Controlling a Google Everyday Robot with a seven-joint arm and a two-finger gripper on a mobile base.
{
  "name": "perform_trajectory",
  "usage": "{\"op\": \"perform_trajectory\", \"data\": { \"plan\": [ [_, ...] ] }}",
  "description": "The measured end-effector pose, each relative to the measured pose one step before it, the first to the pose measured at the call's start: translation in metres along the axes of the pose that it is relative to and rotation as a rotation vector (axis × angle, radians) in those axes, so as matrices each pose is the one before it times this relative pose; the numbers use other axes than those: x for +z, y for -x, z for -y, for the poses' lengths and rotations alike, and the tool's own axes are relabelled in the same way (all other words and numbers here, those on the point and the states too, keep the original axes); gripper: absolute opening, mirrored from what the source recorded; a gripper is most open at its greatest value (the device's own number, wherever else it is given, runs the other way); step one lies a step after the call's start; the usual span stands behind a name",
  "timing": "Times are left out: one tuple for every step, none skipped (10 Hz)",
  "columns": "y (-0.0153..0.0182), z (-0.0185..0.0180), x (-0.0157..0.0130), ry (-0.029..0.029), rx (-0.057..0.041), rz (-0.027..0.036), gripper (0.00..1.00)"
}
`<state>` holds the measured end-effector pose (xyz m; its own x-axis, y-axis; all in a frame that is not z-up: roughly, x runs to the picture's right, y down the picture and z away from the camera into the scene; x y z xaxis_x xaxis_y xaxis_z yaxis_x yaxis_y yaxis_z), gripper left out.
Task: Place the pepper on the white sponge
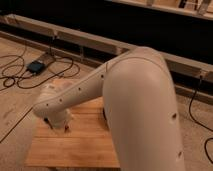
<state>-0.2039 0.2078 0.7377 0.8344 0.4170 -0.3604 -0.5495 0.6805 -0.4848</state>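
Note:
My gripper (56, 125) hangs low over the left part of the wooden table (75, 150), at the end of the pale forearm that slants down from the upper right. Its jaws stand open, and I see nothing between them. The pepper is mostly hidden, covered by the wrist and gripper. The white sponge is also hidden, behind the big elbow of my arm (140, 115), which blocks the whole right half of the table.
A black box (37, 66) with looping cables lies on the floor to the left of the table. A long low ledge (100, 45) runs along the back. More cable hangs at the right edge (197, 100).

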Motion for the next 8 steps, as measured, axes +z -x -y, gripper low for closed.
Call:
{"op": "perform_trajectory", "data": {
  "plan": [
    [0.00841, -0.00454, 0.0073, -0.00086, -0.01569, -0.00079, 0.65],
    [0.01066, -0.00458, 0.00768, 0.002, -0.01235, 0.00016, 0.65],
    [0.00639, -0.00234, 0.00454, 0.00323, -0.00482, 0.00096, 0.65],
    [0.00973, -0.0019, 0.00491, 0.0036, -0.00883, 0.00342, 0.65],
    [0.00932, -0.00053, 0.0047, 0.00102, -0.00894, 0.00374, 0.65],
    [0.0071, -0.00098, 0.00413, 0.00059, -0.00798, 0.00085, 0.65],
    [0.01018, -0.00108, 0.00566, 0.00045, -0.00865, 0.00371, 0.65],
    [0.00618, -0.00019, 0.00362, -0.00059, -0.00322, 0.00229, 0.65]
  ]
}}
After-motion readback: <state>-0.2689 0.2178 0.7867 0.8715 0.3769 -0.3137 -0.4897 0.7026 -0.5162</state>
